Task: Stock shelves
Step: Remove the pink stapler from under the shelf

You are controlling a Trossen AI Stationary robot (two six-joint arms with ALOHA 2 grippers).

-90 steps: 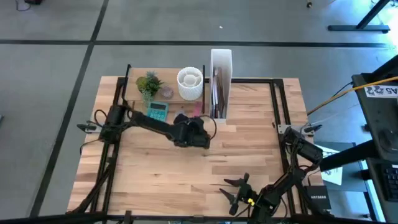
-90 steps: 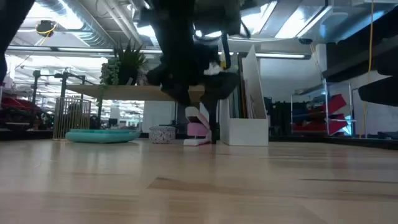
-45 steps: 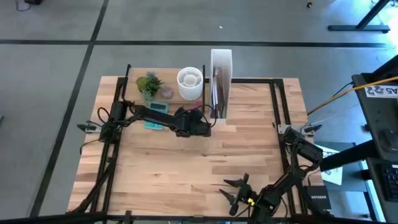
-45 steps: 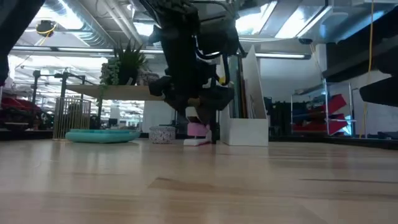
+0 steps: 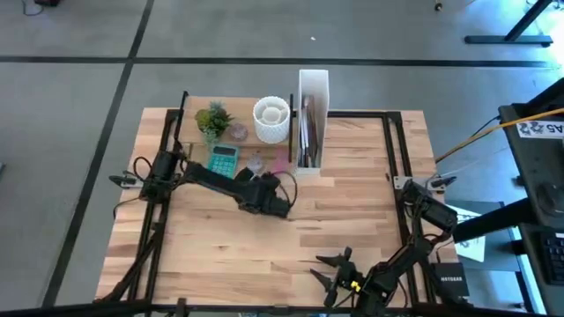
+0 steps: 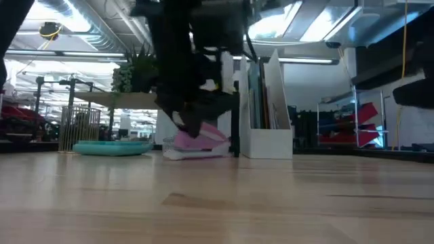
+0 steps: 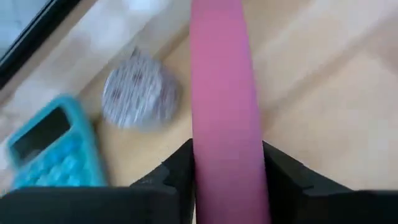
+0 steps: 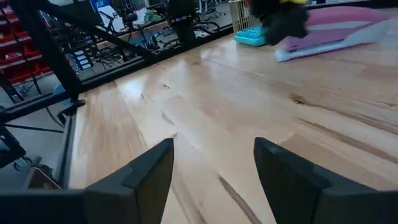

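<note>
Two arms are at the worktop [image 5: 352, 211]. The left gripper [image 5: 271, 195] is stretched out from the left edge toward the middle of the far half, just in front of the shelves [image 5: 189, 114]. In the left wrist view its jaws are pinching a flat pink object [image 7: 224, 118] that runs between the two dark fingers [image 7: 177, 171]. In the low view the same pink object [image 6: 196, 141] hangs low under the gripper, close to the wood or touching it; I cannot tell which.

The shelves stand at the far left of the worktop, a light wood board on thin black posts. On the board there are a small green plant [image 5: 211, 119] and a white ribbed cup [image 5: 271, 119]. A tall white file box [image 5: 312, 110] stands just beside the right end of the shelves, with papers inside.

On the worktop in front of the shelves lies a teal calculator [image 5: 223, 160], and near it a small round grey object [image 7: 140, 96], which is between the calculator and the pink object in the left wrist view.

The right gripper [image 5: 339, 269] waits at the near edge of the worktop, well apart from the shelves. Its jaws are spread, with bare wood visible between the two fingers [image 8: 140, 180] in the right wrist view.
</note>
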